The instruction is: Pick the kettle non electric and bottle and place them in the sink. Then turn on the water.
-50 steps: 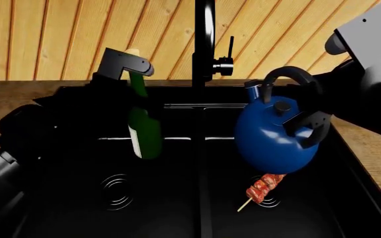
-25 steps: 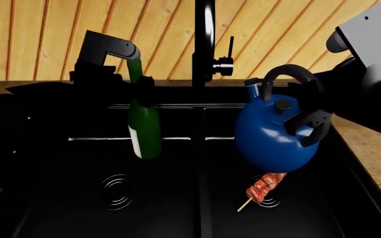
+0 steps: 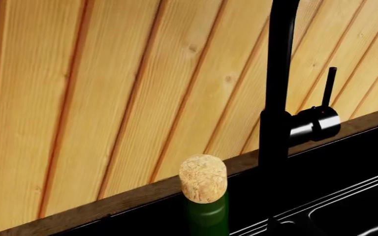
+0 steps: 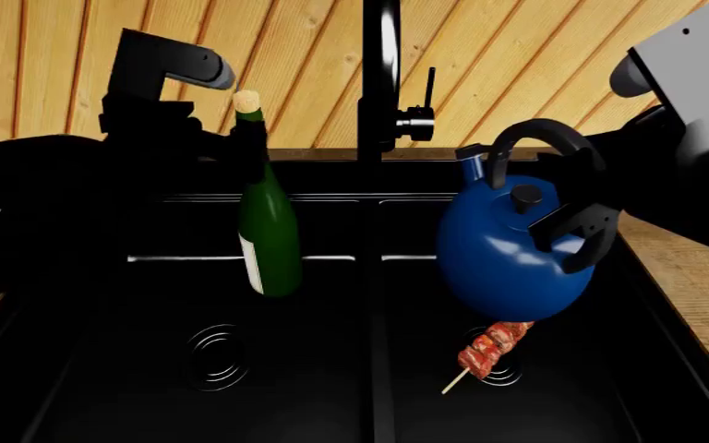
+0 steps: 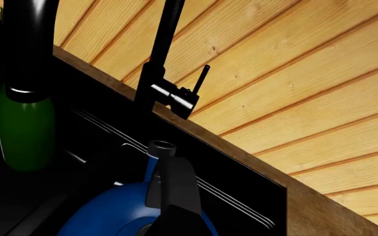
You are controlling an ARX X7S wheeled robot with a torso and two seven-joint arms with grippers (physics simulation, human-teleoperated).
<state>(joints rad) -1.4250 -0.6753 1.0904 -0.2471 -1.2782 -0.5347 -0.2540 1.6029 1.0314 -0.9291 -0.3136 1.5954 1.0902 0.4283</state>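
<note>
The green bottle (image 4: 269,235) stands nearly upright in the left basin of the black sink (image 4: 373,388), cork (image 4: 247,100) on top. My left gripper (image 4: 241,138) is at its neck, and the dark fingers blend into the sink. In the left wrist view only the cork (image 3: 203,178) and the neck top (image 3: 207,219) show, with no fingers. The blue kettle (image 4: 509,254) hangs tilted over the right basin, held at its black arched handle (image 4: 546,138) by my shut right gripper (image 4: 582,221). The right wrist view has the kettle (image 5: 120,216) and its spout (image 5: 161,147).
The tall black faucet (image 4: 379,83) rises behind the divider, its lever (image 4: 428,92) to the right. A meat skewer (image 4: 490,349) lies on the right basin's drain under the kettle. The left drain (image 4: 217,355) is bare. A wooden counter (image 4: 705,295) borders the sink's right side.
My left arm has swung up and to the left, uncovering the bottle's cork and neck. The bottle has stayed in place. The kettle and right arm have barely moved.
</note>
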